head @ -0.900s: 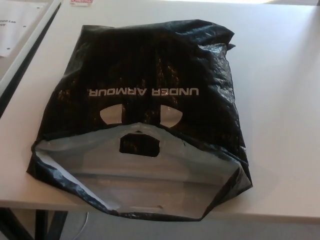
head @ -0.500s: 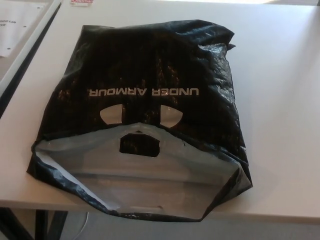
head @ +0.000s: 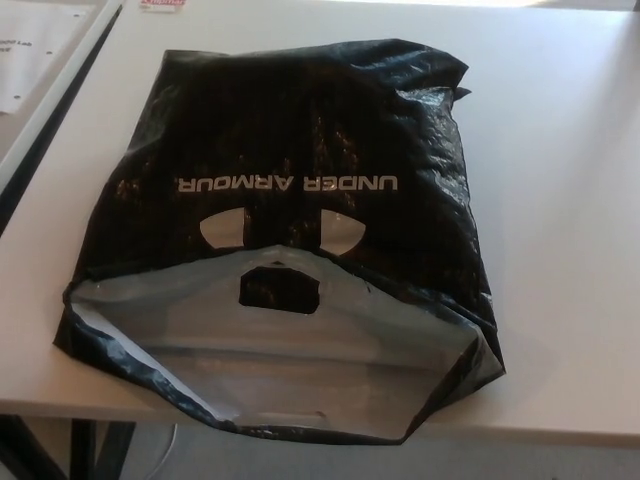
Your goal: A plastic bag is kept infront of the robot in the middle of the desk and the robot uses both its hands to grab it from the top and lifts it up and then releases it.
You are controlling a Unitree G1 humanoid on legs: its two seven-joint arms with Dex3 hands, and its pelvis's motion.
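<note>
Nothing in view has moved since the earlier frames: the crumpled black plastic bag with white lettering (head: 290, 190) is seen in the same place, lying flat in the middle of the pale grey desk (head: 560, 200), its open mouth turned toward the near edge and slightly overhanging it. The silvery grey inner lining (head: 300, 345) and a cut-out handle hole (head: 278, 288) are exposed at that mouth. Neither robot hand is in view, so their state cannot be told and no grasp has been made. Several risks can be judged from here. If only the upper layer at the mouth is pinched, the bag may be peeled open rather than lifted. The thin, slick film could be expected to slip through thick fingers. If the two hands close at uneven heights, the bag may be dragged off the near edge instead of raised.
</note>
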